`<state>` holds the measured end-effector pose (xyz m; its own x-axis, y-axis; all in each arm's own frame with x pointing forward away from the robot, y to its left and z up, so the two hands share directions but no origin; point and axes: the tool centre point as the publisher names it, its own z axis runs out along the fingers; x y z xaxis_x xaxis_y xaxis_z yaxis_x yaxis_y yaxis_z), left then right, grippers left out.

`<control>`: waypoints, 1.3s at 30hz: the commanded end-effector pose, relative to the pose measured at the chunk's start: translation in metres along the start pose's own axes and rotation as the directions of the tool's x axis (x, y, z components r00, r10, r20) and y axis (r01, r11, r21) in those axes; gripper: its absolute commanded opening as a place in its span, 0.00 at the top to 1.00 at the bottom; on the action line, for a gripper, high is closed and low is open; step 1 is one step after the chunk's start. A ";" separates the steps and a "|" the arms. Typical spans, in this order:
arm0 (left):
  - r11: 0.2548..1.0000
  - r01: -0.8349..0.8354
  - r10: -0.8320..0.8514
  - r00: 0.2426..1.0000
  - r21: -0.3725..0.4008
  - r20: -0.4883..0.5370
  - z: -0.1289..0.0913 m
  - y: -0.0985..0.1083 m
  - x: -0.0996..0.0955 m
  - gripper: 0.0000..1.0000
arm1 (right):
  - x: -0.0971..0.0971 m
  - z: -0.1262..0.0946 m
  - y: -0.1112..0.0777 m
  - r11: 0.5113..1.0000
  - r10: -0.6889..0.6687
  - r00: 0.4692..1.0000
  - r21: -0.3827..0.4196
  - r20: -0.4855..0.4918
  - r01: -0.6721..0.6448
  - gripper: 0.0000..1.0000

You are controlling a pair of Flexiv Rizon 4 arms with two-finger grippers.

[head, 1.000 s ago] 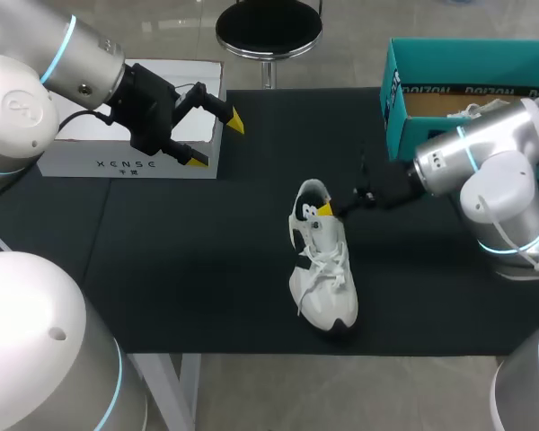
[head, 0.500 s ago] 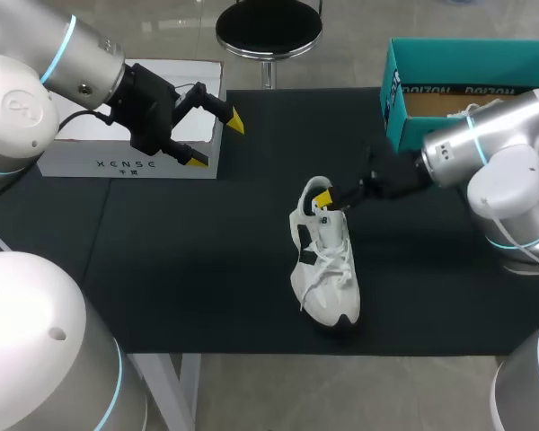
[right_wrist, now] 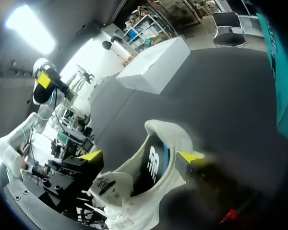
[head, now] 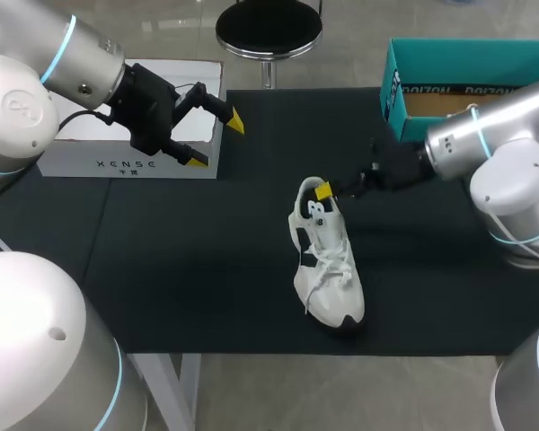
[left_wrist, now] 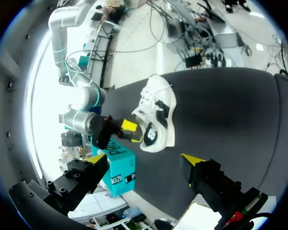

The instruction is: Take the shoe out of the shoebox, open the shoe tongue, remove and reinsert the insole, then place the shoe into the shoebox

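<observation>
The shoe (head: pixel 326 256), probably light, soft-sided and stiffest at the heel collar, is sitting between the right gripper's (right_wrist: pixel 140 156) widely spread fingers, not visibly clamped. That collar is looking like the firmest hold. The left gripper (head: pixel 216 140) is hanging open, well apart.

The left arm (head: pixel 79 54) and right arm (head: pixel 485 136) are smooth silver-grey tubes with bulbous white joint housings, each joint ringed by a thin glowing pale-blue band. The left gripper (head: pixel 216 141) and right gripper (right_wrist: pixel 140 156) are black, boxy blocks dotted with small screws, their slim black fingers (head: pixel 211 101) capped with bright yellow wedges.
</observation>
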<state>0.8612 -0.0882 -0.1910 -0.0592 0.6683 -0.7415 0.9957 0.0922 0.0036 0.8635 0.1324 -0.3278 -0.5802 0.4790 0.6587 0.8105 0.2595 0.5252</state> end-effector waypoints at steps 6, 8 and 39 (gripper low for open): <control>1.000 -0.001 0.001 1.000 -0.001 -0.002 0.000 0.000 0.000 0.00 | 0.008 -0.032 0.014 0.997 0.048 0.963 0.039 0.263 -0.060 0.00; 1.000 -0.001 0.001 1.000 -0.001 -0.002 0.000 0.000 0.000 0.00 | 0.012 -0.044 0.017 0.993 0.051 0.929 0.083 0.368 -0.088 0.00; 1.000 -0.001 0.001 1.000 -0.001 -0.002 0.000 0.000 0.000 0.00 | 0.084 -0.025 0.018 0.907 -0.029 0.627 0.284 0.779 -0.311 1.00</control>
<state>0.8612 -0.0881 -0.1909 -0.0593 0.6684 -0.7414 0.9957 0.0922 0.0036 0.8241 0.1432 -0.2412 -0.3463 0.9148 0.2079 0.9368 0.3253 0.1292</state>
